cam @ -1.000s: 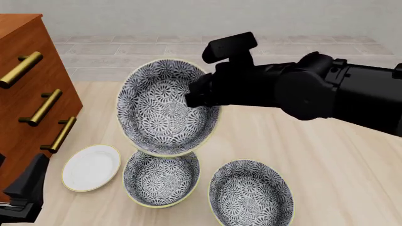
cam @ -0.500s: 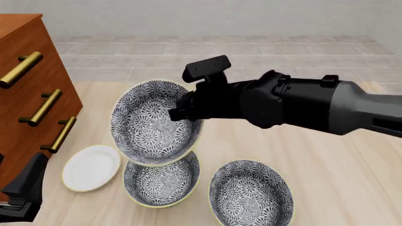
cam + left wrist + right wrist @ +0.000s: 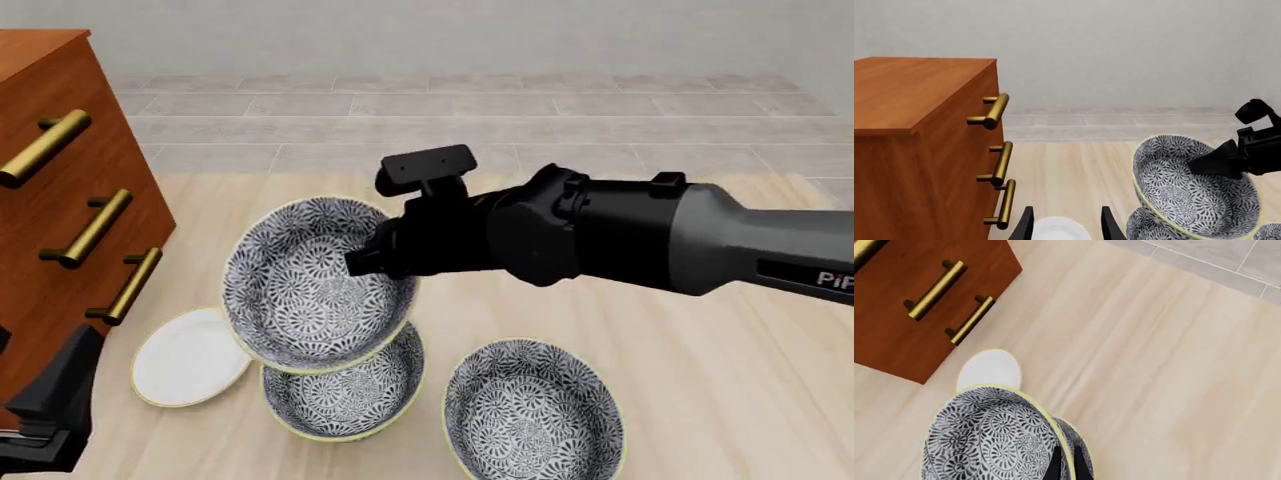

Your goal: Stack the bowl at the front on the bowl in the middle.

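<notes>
Presently, the right gripper (image 3: pixel 380 262) pinched the rim of the tilted bowl at the front (image 3: pixel 310 285) above the bowl in the middle (image 3: pixel 350 392).

Front bowl (image 3: pixel 314 285) tilted, seemingly just above middle bowl (image 3: pixel 350 395).

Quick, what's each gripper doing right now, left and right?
Left gripper: open, holding nothing, to the left of the white plate.
Right gripper: jaws shut on the rim of the patterned bowl, held tilted over another patterned bowl.
</notes>
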Controlling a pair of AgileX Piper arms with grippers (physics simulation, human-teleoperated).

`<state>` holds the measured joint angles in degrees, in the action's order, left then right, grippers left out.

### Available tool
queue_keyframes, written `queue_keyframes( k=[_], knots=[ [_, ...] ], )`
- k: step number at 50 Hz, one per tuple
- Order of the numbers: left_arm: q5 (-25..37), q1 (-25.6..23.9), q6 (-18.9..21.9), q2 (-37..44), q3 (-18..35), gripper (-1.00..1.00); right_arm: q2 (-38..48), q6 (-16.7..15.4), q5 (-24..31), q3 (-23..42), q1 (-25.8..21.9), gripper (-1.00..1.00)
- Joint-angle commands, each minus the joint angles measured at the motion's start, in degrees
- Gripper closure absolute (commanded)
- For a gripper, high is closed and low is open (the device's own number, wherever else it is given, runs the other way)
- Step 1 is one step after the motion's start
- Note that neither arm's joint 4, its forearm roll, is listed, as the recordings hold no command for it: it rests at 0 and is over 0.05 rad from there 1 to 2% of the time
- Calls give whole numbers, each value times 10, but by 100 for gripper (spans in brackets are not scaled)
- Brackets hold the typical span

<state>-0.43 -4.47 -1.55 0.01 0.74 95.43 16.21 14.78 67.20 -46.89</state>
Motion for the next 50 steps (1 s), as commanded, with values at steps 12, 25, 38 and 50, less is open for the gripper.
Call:
queue_keyframes(
  k=[12,25,38,50],
  knots=[
    [-3,0,0,0,-3,-100,2,-4,4,-23,12,100],
    [-4,-3,2,0,-3,-100,13,-3,-15,-38,9,100],
    [-9,1,3,0,-2,-100,10,1,-21,-42,0,100],
    [-12,-2,3,0,-2,-100,23,4,-39,-53,-2,100]
  ],
)
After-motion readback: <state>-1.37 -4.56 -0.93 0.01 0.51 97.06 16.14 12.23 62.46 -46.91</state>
